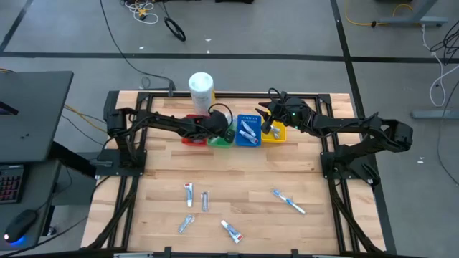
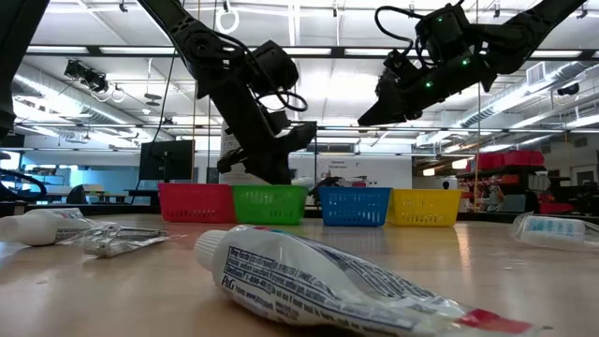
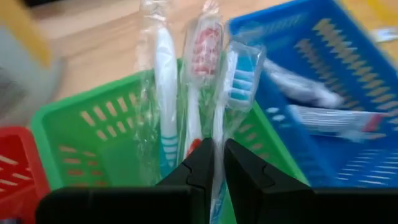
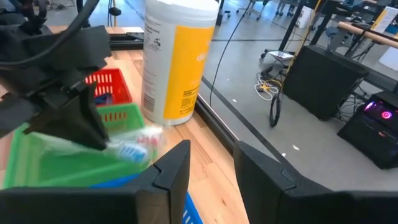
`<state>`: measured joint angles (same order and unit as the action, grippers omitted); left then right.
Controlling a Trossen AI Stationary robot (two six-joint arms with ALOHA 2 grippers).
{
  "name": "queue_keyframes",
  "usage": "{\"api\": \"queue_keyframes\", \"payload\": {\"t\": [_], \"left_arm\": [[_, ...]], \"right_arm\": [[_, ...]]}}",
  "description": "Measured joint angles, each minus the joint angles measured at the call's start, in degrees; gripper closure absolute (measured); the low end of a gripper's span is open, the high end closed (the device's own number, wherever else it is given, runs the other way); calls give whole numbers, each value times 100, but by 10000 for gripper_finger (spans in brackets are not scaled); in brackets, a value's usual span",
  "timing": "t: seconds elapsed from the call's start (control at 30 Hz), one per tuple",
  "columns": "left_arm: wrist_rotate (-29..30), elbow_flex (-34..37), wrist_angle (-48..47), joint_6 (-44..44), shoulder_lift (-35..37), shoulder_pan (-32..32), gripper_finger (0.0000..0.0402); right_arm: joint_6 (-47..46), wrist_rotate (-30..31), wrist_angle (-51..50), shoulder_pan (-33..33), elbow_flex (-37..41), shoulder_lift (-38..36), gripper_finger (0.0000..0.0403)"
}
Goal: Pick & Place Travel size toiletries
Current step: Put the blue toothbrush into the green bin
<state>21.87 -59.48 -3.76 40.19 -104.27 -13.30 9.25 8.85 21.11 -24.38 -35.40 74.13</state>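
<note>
My left gripper is shut on a wrapped toothbrush with a blue-and-white head, over the green bin. Two more wrapped toothbrushes stand in that bin, leaning on its wall. Tubes lie in the blue bin. My right gripper is open with nothing between its fingers, raised above the yellow bin. Several toiletries, among them a tube and a toothbrush, lie on the near half of the table. My left gripper pinches the toothbrush's handle, in its clear wrapper, between the two fingers. The fingers slant down from the table's left and lie along the toothbrush. The head juts out beyond the fingertips, above the green bin beside the blue bin's wall.
The red, green, blue and yellow bins stand in a row at the table's far side. A large white canister stands behind the red and green bins. The table's middle is bare wood.
</note>
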Motion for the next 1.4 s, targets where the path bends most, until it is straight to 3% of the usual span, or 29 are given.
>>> {"api": "queue_keyframes", "payload": {"t": [0.2,0.63,0.93,1.23,1.4], "left_arm": [[435,0,74,148,0,-2,358],[446,0,65,86,0,-13,357],[-9,0,58,-273,2,-244,332],[-51,0,38,-191,2,-293,330],[-106,-9,-98,-6,7,-355,292]], "right_arm": [[1,-1,-7,0,0,0,271],[-1,-3,-11,0,0,0,271],[-1,-4,-11,0,0,0,271],[-1,-8,-16,0,0,0,271],[-4,-243,-33,0,0,0,271]]}}
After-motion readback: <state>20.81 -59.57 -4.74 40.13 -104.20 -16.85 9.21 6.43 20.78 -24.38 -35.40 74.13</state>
